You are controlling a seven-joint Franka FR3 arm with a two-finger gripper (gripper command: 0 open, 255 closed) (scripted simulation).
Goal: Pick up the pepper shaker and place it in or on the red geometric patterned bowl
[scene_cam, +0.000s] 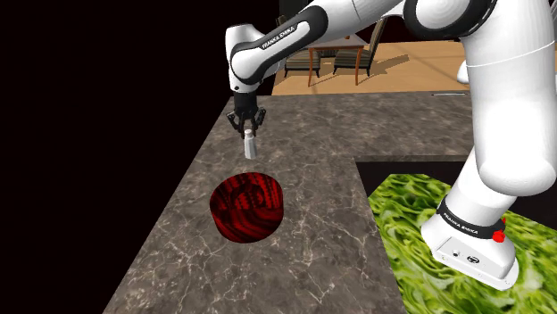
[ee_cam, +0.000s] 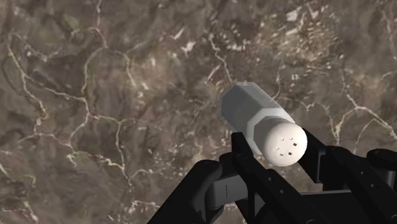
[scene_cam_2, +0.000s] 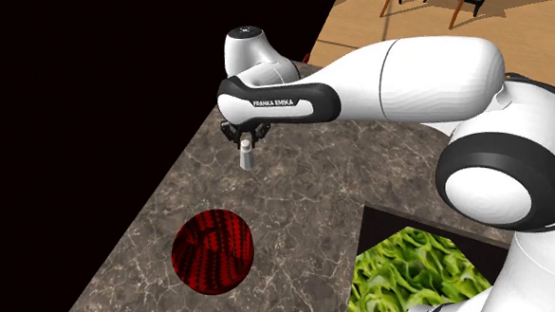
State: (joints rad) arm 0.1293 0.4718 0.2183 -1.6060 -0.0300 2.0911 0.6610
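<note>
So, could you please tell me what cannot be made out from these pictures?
Pepper shaker: its base, in the wrist view, hidden behind its own body.
End effector: its grip on the shaker, too small in the shoulder view.
Bowl: its depth, lost in its dark pattern in both exterior views.
Arm: its foot, cut off by the second exterior view's lower edge.

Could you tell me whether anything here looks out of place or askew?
Nothing stands out. The gripper clasps the pepper shaker by its holed end, hanging above the countertop; the red bowl sits intact.
</note>
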